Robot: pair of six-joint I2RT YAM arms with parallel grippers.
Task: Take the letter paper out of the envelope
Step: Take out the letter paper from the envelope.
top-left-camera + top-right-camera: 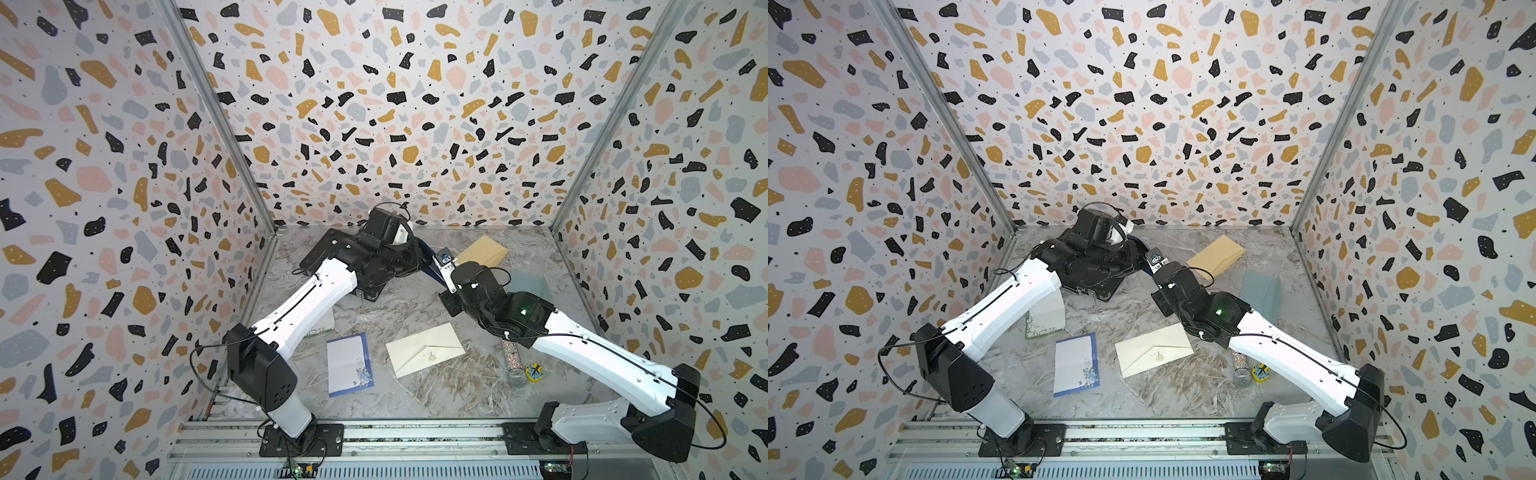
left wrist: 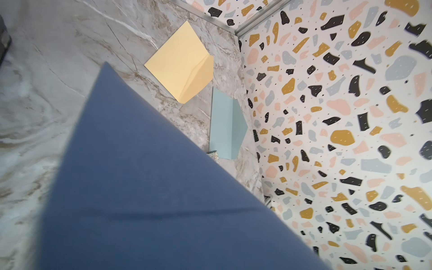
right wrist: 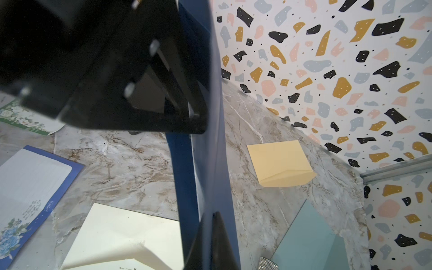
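You're clamping the blue envelope [image 3: 210,152] in your right gripper [image 3: 210,236]; its length is running toward the left gripper [image 3: 187,112], whose grip I can't tell.

We see a marbled grey surface [image 1: 415,399]. On it lie a cream envelope [image 1: 424,349], a blue-bordered letter sheet [image 1: 349,365], a tan envelope [image 1: 484,251], a teal envelope [image 1: 1262,291], a green floral sheet [image 1: 1044,324], a glittery microphone [image 1: 513,365] and, just beside it, a small yellow object [image 1: 534,372].

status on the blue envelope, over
Right gripper shut on blue envelope, lifted. Left gripper against it, grip unclear. No paper showing yet. Tan envelope lies apart.
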